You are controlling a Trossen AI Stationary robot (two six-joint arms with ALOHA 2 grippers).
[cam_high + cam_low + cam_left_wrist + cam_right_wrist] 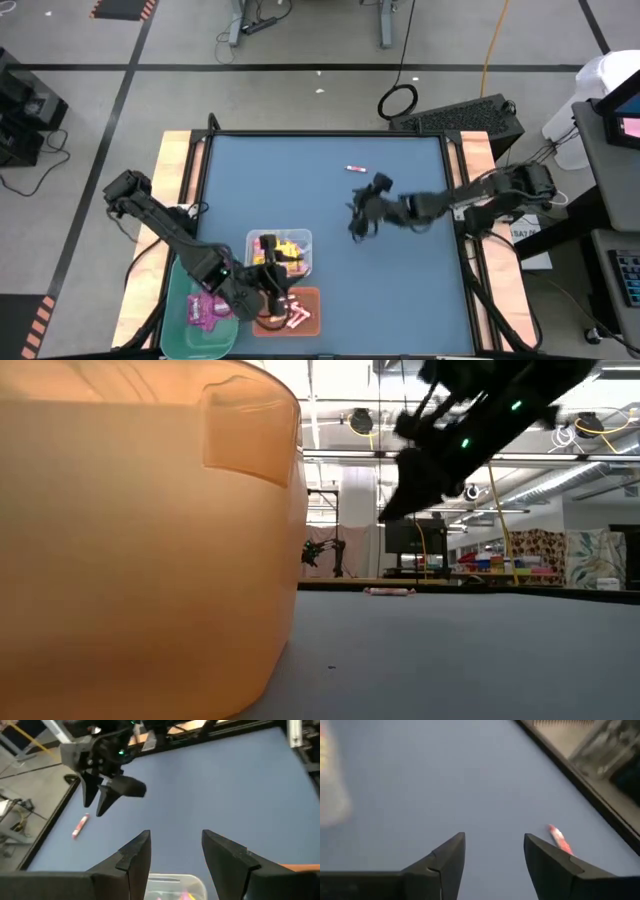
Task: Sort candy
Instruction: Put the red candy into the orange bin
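While right pincer (pixel 358 222) gapes empty, candy stick (pixel 356 168) lies beyond it

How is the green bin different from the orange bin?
The green bin holds magenta packets; the orange bin holds pink-and-white sticks. The green bin sits at the table's left edge; the orange bin sits to its right, with the left gripper above it. Both sit along the table's near edge.
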